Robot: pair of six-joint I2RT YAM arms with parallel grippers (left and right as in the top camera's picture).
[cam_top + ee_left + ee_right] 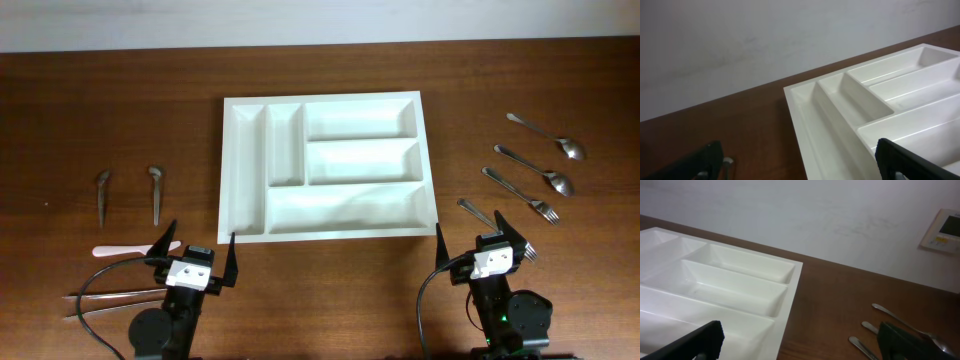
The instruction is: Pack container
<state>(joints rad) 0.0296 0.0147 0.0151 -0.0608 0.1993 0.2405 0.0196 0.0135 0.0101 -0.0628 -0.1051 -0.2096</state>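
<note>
Packing has not begun, we judge: the container (340, 208) lies flat in the middle of the table (120, 100), all five compartments bare. Two narrow ones on its left run near to far, and three long ones run left to right.

Well apart on its right lie the far spoon (543, 135), the near spoon (535, 170), the far fork (518, 192) and the near fork (475, 212). On the left are an outer short utensil (103, 197), an inner short utensil (156, 195), a white plastic piece (125, 250) and thin metal sticks (110, 298).

The left gripper (198, 250) hangs by the container's near left corner and the right gripper (475, 245) by its near right corner, above the near fork's middle. Both have their jaws spread wide and hold nothing.

We would start with the right gripper on the near fork, the closest piece. We should come straight down with the jaws across the handle and pinch at its narrow middle, since flat metal on wood gives little edge to catch. It should be lowered lengthwise into a long compartment and let go low, so it does not bounce. Each arm should keep to its own side, so the two do not meet over the container. The sticks probably fit only the nearest, longest compartment.
</note>
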